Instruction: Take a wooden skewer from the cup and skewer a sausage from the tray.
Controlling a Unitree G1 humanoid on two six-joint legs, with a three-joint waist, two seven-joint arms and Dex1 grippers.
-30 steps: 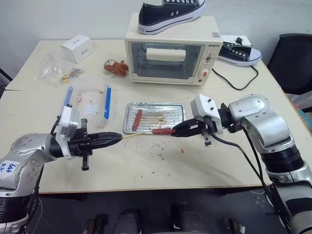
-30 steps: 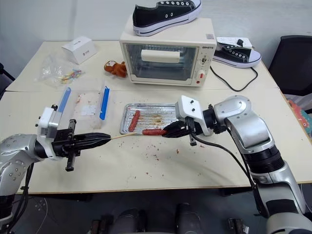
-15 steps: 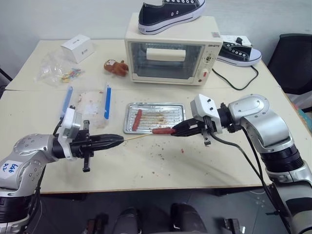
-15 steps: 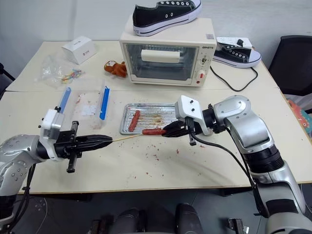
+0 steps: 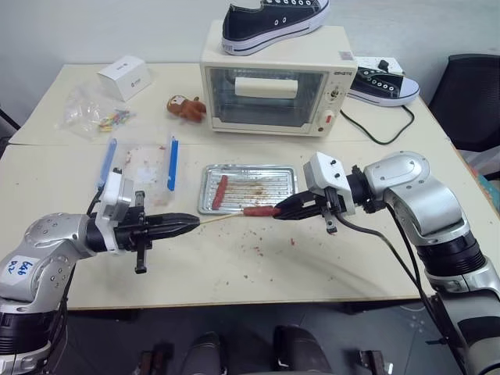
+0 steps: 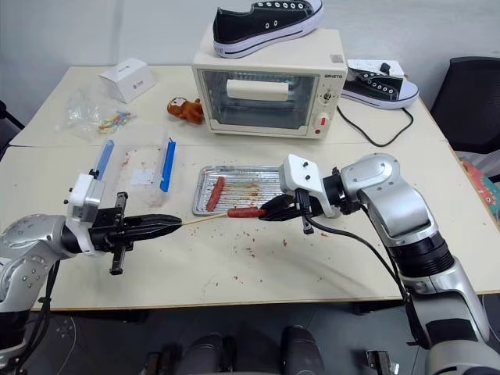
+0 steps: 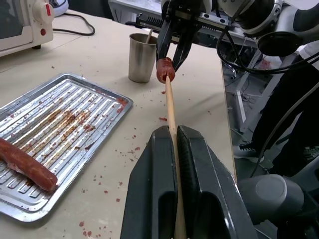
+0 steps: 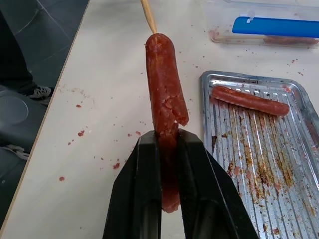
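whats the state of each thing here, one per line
left pincer: shut on wooden skewer
right pincer: shut on sausage
wooden skewer: level, tip at sausage's end
sausage: held off the table
second sausage: lying in tray
tray: flat on table, greasy
cup: upright
toaster oven: door closed

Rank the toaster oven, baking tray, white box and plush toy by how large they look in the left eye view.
1. Toaster oven
2. Baking tray
3. White box
4. Plush toy, though it sits farther back than the tray.
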